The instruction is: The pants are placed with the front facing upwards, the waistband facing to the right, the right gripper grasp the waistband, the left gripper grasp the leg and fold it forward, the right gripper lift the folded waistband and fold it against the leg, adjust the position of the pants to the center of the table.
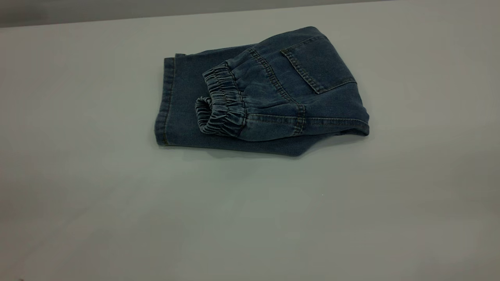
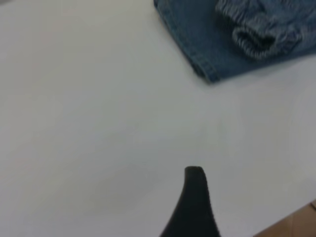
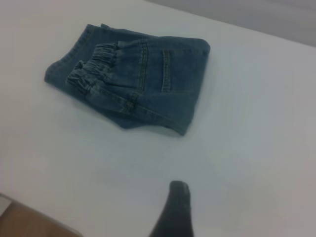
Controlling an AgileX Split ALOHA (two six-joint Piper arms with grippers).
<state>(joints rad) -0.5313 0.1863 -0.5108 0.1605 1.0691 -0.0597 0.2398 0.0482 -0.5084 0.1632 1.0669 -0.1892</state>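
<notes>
The pants [image 1: 261, 93] lie folded into a compact bundle on the table [image 1: 117, 218], a little behind its middle. A back patch pocket [image 1: 318, 66] faces up. The ruched waistband [image 1: 220, 101] is folded over onto the leg [image 1: 183, 117], whose hem cuff [image 1: 168, 101] points left. Neither gripper appears in the exterior view. A black part of the left gripper [image 2: 193, 202] hangs over bare tabletop, well away from the pants [image 2: 207, 39] and waistband [image 2: 256, 29]. The right gripper [image 3: 174, 212] likewise sits over bare table, apart from the pants [image 3: 153, 89]. Nothing is held by either.
The table's far edge [image 1: 78, 21] meets a grey wall. A brown surface beyond the table's near edge [image 2: 296, 222] shows in the left wrist view, and again past that edge [image 3: 24, 222] in the right wrist view. Open tabletop surrounds the bundle.
</notes>
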